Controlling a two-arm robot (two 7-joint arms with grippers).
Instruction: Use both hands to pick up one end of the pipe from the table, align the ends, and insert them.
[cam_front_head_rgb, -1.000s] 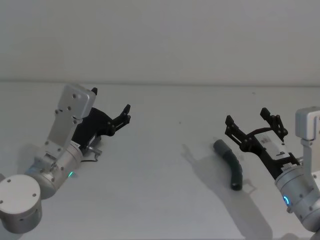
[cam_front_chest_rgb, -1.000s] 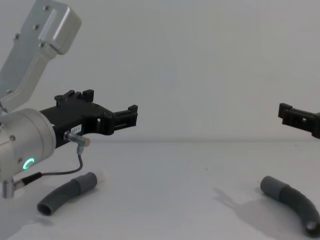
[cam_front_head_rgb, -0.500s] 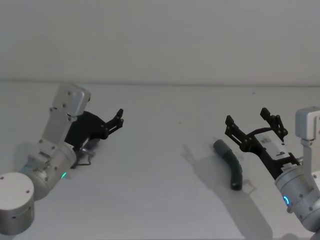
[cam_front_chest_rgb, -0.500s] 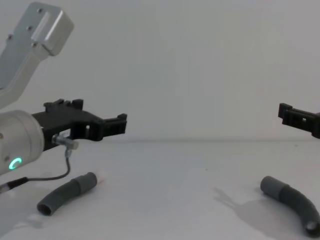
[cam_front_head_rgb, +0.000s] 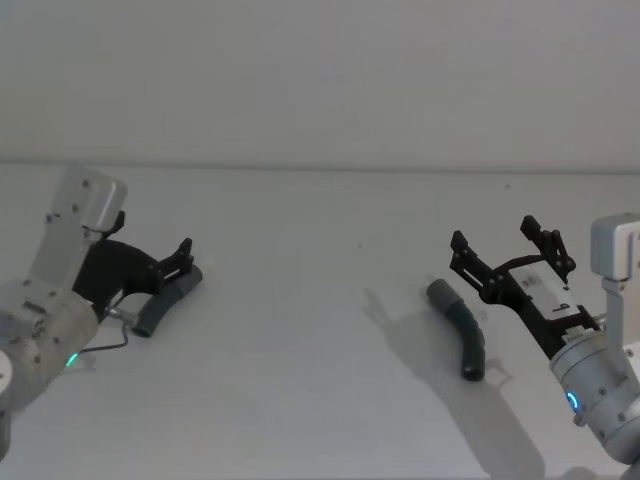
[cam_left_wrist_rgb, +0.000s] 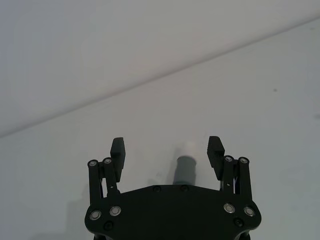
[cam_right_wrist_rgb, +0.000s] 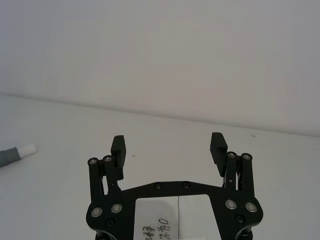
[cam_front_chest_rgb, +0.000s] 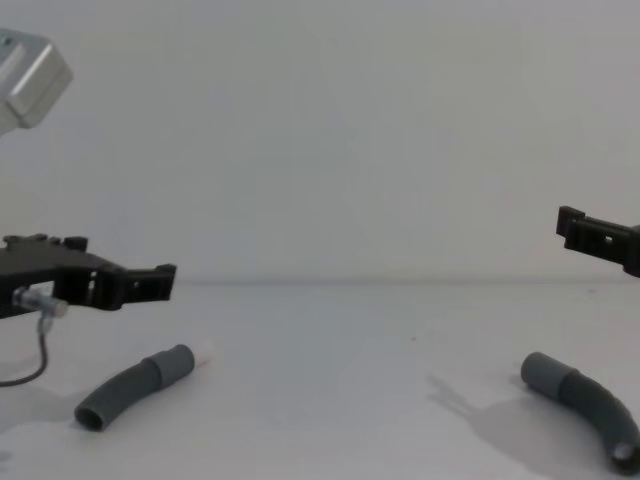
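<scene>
Left gripper (cam_front_head_rgb: 183, 258) is low on the robot's left, its fingers spread wide and holding nothing. The left hose piece (cam_front_head_rgb: 160, 303) lies flat on the bench (cam_front_head_rgb: 300, 360) right under it. From the left wrist view the gripper (cam_left_wrist_rgb: 166, 147) frames the piece's grey cuff (cam_left_wrist_rgb: 185, 169) between the two fingers, white tip (cam_left_wrist_rgb: 190, 148) pointing away towards the wall (cam_left_wrist_rgb: 125, 45). The chest view shows the gripper (cam_front_chest_rgb: 155, 282) above the left hose piece (cam_front_chest_rgb: 128, 386) with a gap of air between them; from the head view alone it looks close enough to touch, so contact is hard to rule out there.

Over on the right, the right gripper (cam_front_head_rgb: 492, 232) hangs higher, fingers also wide apart and empty. The right hose piece (cam_front_head_rgb: 462, 325) lies curved just beside it, towards the middle of the bench, plain cuff (cam_front_head_rgb: 439, 292) at the far end. In the chest view the right hose piece (cam_front_chest_rgb: 585, 400) runs close to the lower right corner, with the right gripper (cam_front_chest_rgb: 590, 235) well above it.

Between the two pieces there is a broad stretch of bare bench. Behind both, more open surface runs to the back edge, where the bench meets the wall.
</scene>
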